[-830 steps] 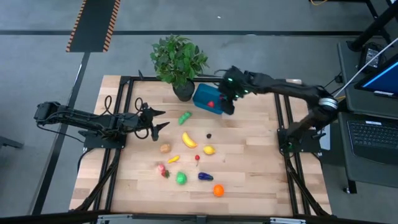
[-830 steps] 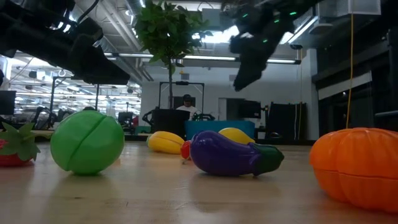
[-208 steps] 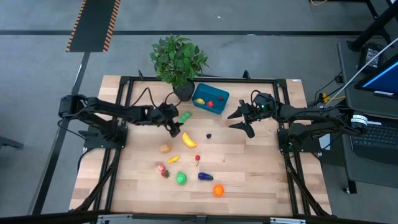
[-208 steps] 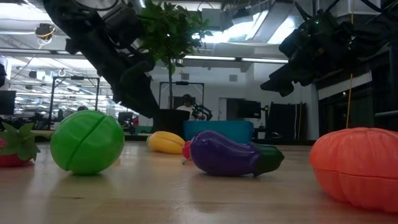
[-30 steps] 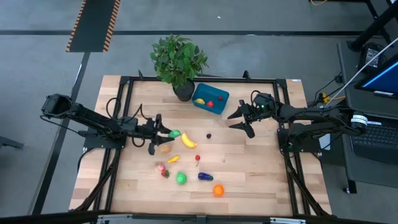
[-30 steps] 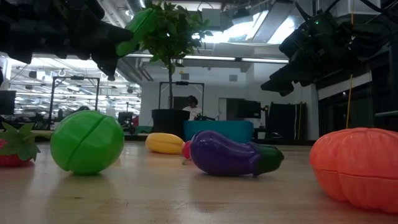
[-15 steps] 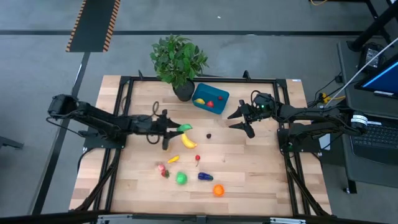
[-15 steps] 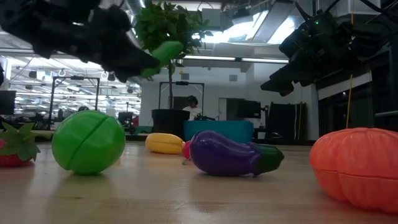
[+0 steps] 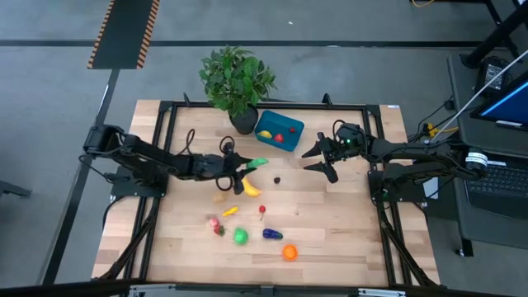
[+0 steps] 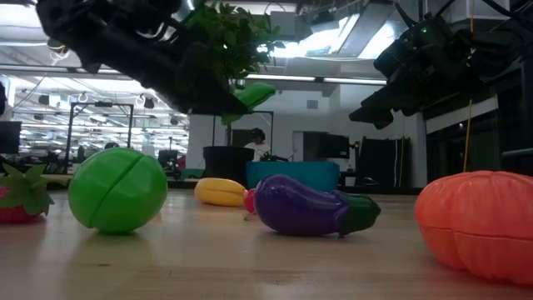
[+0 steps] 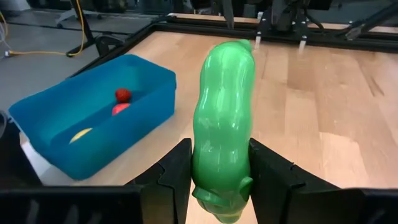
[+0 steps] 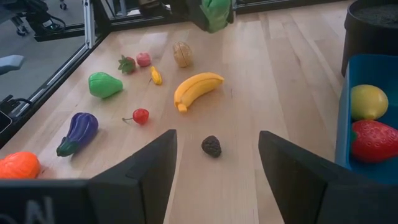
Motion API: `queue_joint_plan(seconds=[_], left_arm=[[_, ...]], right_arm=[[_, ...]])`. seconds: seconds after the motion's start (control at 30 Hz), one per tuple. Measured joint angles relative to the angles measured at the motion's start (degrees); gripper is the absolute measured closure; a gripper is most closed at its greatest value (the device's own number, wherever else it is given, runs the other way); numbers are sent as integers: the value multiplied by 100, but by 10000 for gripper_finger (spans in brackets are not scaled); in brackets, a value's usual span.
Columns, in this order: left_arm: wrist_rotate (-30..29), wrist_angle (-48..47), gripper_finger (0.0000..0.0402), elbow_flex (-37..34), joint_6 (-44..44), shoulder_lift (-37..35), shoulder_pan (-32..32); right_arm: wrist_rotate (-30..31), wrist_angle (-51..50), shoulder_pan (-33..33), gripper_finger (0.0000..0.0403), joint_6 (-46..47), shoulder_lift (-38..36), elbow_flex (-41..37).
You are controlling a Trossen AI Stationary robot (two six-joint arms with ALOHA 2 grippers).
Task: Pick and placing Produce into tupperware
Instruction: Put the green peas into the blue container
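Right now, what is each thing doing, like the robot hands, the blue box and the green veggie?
left gripper: shut on the green veggie, lifted over the table.
green veggie: held, not yet in the box.
right gripper: open, empty, waiting beside the box.
blue box: open-topped, holds a yellow and a red piece.
banana: lying on the table.

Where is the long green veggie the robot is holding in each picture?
High view: the green veggie is above mid-table, in the left gripper.
Low view: upper middle, in the air.
Left wrist view: centre, between the jaws.
Right wrist view: top edge.
Shared landmark: the blue tupperware.
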Motion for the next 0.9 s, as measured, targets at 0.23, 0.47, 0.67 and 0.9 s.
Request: queue_joint_plan(seconds=[0.23, 0.47, 0.67, 0.9], left_arm=[[-34, -1084, 283, 660, 3, 332, 226], [40, -1833, 283, 1452, 167, 781, 538], [-93, -1924, 283, 1946, 296, 1251, 761], [-573, -1933, 283, 2253, 314, 1602, 899]], right_arm=[[2, 2, 0, 175, 0, 0, 0], [2, -4, 0, 175, 0, 0, 0], [2, -11, 0, 175, 1, 0, 0], [2, -14, 1, 175, 0, 0, 0]])
